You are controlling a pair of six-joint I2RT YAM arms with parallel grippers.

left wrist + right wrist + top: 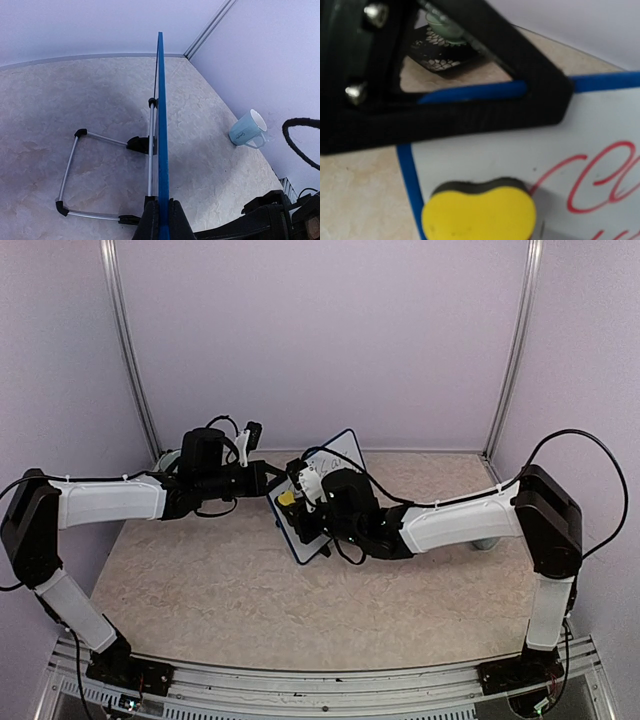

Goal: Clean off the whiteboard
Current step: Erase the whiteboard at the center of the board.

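whiteboard (342, 455): standing upright on the bench (200, 580), sandwiched between the two hands. The left hand (268, 478) is on its edge and the right hand (303, 502) is up against its white face.
blue frame (160, 115): from the left wrist view the board is edge-on, just a thin blue strip running straight ahead from the fingers.
left hand state: pressed together on that blue edge, with the frame pinched between the fingertips (149, 225).
right hand state: closed on the yellow sponge (479, 217), which sits right at its tip.
sponge spot: flat on the white face, just inside the frame's left edge, dark layer on the far side.
red writing (590, 180): loopy cursive on the board, just right of the sponge and nearly touching it. Can't read it.
wire stand (67, 175): metal loop with black ends, lying on the bench off the board's back, ahead and left of the left hand.
mug (247, 129): pale blue, ahead and to the right of the left hand, well apart from the board, over by the wall.
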